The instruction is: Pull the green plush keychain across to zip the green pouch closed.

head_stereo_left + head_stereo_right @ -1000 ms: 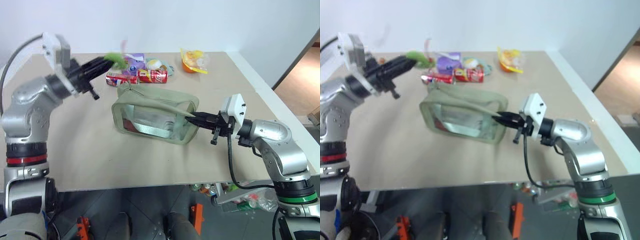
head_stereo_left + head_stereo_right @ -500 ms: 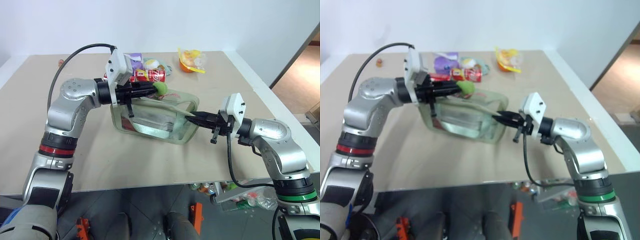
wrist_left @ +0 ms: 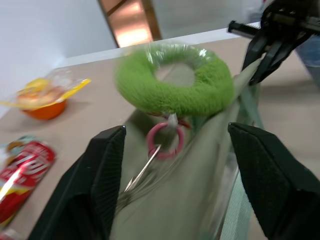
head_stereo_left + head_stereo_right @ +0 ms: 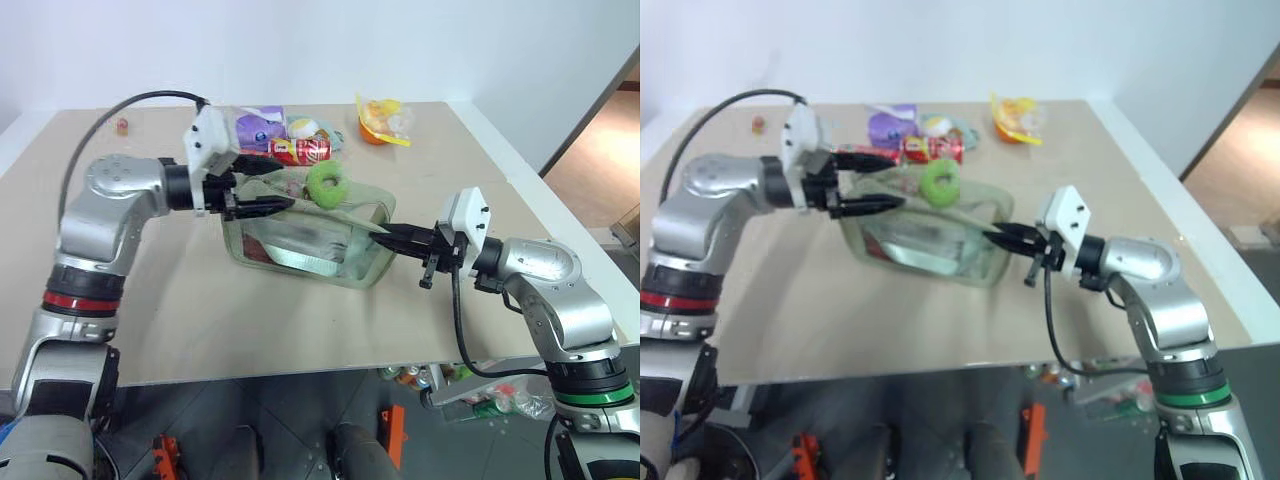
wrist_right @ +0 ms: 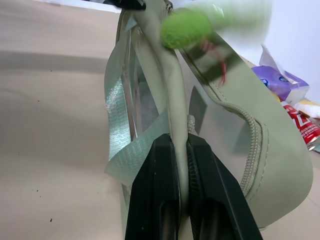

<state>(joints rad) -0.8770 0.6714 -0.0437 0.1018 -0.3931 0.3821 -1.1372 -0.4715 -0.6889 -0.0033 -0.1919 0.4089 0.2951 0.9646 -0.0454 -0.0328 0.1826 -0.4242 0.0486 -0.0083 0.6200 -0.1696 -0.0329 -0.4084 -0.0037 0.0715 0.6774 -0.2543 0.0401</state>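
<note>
**Keychain released mid-pouch**

Your left gripper [image 4: 262, 196] had let go: fingers [image 3: 102, 170] apart, keychain [image 4: 325, 184] now free atop the pouch [image 4: 300, 235]. Your right gripper [image 4: 388, 235] stayed clamped on the pouch's end. The zip appeared only partly drawn, blur permitting; you needed a regrasp.

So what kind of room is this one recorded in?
Probably an indoor test room or lab: a plain beige table against a bare white wall, set with a pouch, soda cans and snack packets, and an open doorway on one side.
</note>
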